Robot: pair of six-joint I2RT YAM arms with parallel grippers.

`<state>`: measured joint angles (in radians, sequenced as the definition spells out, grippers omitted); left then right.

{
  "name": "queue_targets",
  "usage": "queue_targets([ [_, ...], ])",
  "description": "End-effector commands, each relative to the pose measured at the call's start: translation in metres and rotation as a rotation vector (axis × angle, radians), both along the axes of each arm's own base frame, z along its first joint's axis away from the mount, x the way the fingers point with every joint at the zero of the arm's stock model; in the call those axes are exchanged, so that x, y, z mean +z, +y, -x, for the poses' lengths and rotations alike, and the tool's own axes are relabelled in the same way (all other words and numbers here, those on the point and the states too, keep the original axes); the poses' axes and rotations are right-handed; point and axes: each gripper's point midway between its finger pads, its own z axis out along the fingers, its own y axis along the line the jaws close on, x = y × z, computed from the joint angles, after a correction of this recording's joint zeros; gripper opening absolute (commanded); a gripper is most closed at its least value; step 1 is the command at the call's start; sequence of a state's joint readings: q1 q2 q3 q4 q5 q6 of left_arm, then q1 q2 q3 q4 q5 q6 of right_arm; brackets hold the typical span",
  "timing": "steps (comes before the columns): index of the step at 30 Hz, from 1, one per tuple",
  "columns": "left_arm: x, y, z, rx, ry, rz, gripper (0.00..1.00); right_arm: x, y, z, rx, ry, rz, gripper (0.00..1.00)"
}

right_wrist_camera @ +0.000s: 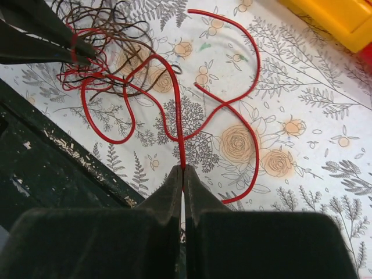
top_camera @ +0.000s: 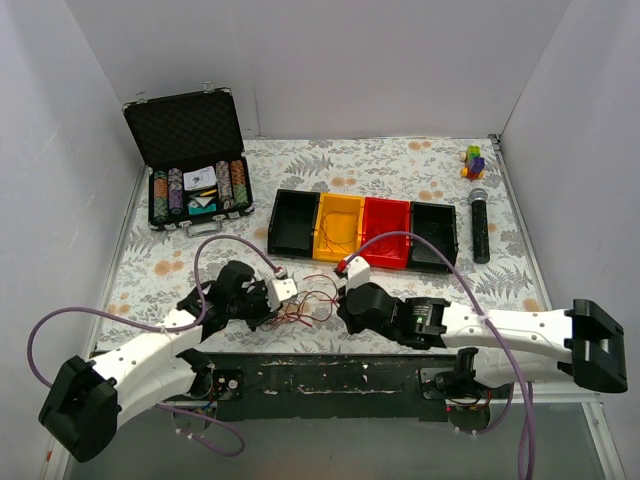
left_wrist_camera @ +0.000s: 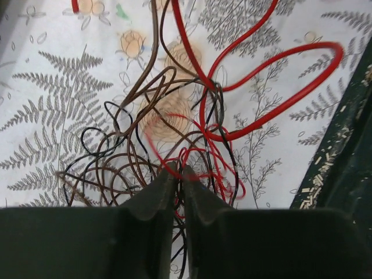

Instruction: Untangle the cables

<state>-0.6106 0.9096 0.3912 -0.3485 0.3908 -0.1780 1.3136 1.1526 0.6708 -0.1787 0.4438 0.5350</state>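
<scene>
The cables [top_camera: 305, 305] lie as a tangle of thin red and dark wires on the floral table between the two arms. In the left wrist view the tangle [left_wrist_camera: 157, 157] of brown, black and thin red wires lies just ahead of my left gripper [left_wrist_camera: 179, 171], which is shut on thin red wires of the bunch. A thicker red cable [left_wrist_camera: 273, 110] loops out to the right. In the right wrist view my right gripper [right_wrist_camera: 183, 170] is shut on the red cable [right_wrist_camera: 177, 116], which runs up to the tangle [right_wrist_camera: 110, 46] at the upper left. My left fingers [right_wrist_camera: 35, 35] show there too.
A row of black, yellow, red and black bins [top_camera: 365, 230] stands behind the tangle. An open poker-chip case [top_camera: 195, 180] is at the back left. A black microphone [top_camera: 480, 225] and a small toy [top_camera: 473, 160] lie at the back right. The dark table edge [right_wrist_camera: 52, 163] runs close by.
</scene>
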Motion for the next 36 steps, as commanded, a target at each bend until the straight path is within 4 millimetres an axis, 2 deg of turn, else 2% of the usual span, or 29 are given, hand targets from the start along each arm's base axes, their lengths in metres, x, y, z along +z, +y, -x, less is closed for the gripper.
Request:
queue_targets([
  [1, -0.026, 0.027, -0.003, 0.016, -0.032, -0.149, 0.03, 0.008, -0.031, -0.007, -0.155, 0.011, -0.002, 0.01],
  [2, -0.03, 0.03, -0.003, 0.022, -0.025, -0.168, 0.0, 0.012, -0.04, -0.009, -0.188, 0.008, 0.002, 0.01],
  [4, -0.03, 0.032, 0.0, 0.014, -0.033, -0.173, 0.0, 0.022, -0.058, -0.015, -0.258, -0.018, -0.003, 0.01],
  [7, -0.031, 0.037, 0.0, 0.02, -0.053, -0.182, 0.0, 0.036, -0.096, -0.029, -0.432, -0.037, 0.007, 0.01],
  [11, -0.036, 0.044, 0.003, 0.021, -0.066, -0.208, 0.0, 0.064, -0.146, -0.045, -0.658, -0.069, -0.024, 0.01],
  [13, -0.035, 0.046, 0.003, 0.021, -0.077, -0.21, 0.0, 0.086, -0.173, -0.05, -0.776, -0.096, -0.059, 0.01],
  [17, -0.033, 0.049, 0.003, 0.029, -0.095, -0.214, 0.0, 0.112, -0.215, -0.054, -0.946, -0.146, -0.087, 0.01],
  [18, -0.034, 0.05, 0.004, 0.029, -0.096, -0.215, 0.0, 0.115, -0.221, -0.055, -0.969, -0.154, -0.076, 0.01],
  [21, -0.033, 0.05, 0.004, 0.03, -0.104, -0.21, 0.0, 0.114, -0.22, -0.057, -0.952, -0.147, -0.029, 0.01],
  [23, -0.035, 0.052, 0.004, 0.033, -0.105, -0.217, 0.0, 0.109, -0.24, -0.05, -1.037, -0.141, 0.057, 0.01],
  [30, -0.038, 0.054, 0.004, 0.038, -0.106, -0.228, 0.0, 0.168, -0.264, -0.056, -1.113, -0.25, -0.129, 0.01],
  [36, -0.034, 0.056, 0.001, 0.044, -0.113, -0.244, 0.0, 0.234, -0.299, -0.058, -1.209, -0.416, -0.229, 0.01],
])
